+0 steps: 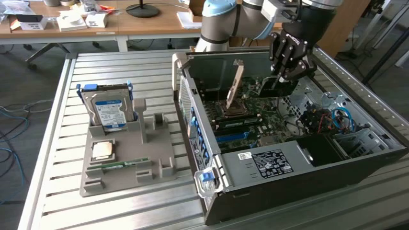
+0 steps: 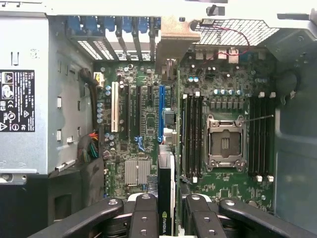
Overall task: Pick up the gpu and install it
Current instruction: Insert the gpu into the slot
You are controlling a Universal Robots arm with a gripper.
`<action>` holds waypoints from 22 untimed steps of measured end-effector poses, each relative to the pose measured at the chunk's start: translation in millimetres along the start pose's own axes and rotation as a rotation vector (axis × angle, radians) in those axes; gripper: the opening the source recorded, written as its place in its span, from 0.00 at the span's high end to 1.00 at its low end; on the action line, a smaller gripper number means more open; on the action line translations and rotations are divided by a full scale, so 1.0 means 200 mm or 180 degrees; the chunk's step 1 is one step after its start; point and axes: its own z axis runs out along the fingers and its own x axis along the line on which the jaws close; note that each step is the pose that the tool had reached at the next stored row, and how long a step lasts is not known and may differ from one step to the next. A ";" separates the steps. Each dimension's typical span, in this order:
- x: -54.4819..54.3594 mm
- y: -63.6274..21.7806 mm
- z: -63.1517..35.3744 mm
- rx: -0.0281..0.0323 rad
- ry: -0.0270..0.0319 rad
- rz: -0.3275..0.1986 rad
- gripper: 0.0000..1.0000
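Note:
The gpu [image 1: 276,87] hangs on edge inside the open computer case [image 1: 307,191], above the motherboard [image 1: 255,103]. My gripper [image 1: 282,78] reaches down from above and is shut on its dark end. Its pale metal bracket [image 1: 237,81] stands upright toward the exterior view's left. In the wrist view the gpu [image 2: 166,188] is seen edge-on between my black fingers [image 2: 143,218], with a green logo label on its edge. It runs beside the blue expansion slot [image 2: 161,111], and its bracket [image 2: 171,42] lies by the rear slot openings. Whether it touches a slot I cannot tell.
A grey holder [image 1: 156,158] on the slatted metal table carries a blue-labelled hard drive [image 1: 110,108], a processor chip [image 1: 102,151] and a green memory stick [image 1: 121,165]. Inside the case are the power supply [image 1: 268,163], the processor socket [image 2: 225,144] and blue cables [image 1: 342,120].

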 end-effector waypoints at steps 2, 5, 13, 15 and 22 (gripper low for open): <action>0.00 0.000 0.000 0.0001 0.0000 -0.0001 0.74; 0.00 0.008 0.009 0.0058 -0.0001 -0.0001 0.74; 0.00 0.031 0.037 0.0142 -0.0002 -0.0003 0.74; 0.00 0.036 0.047 0.0142 -0.0002 -0.0001 0.74; 0.00 0.041 0.083 0.0143 -0.0003 0.0044 0.74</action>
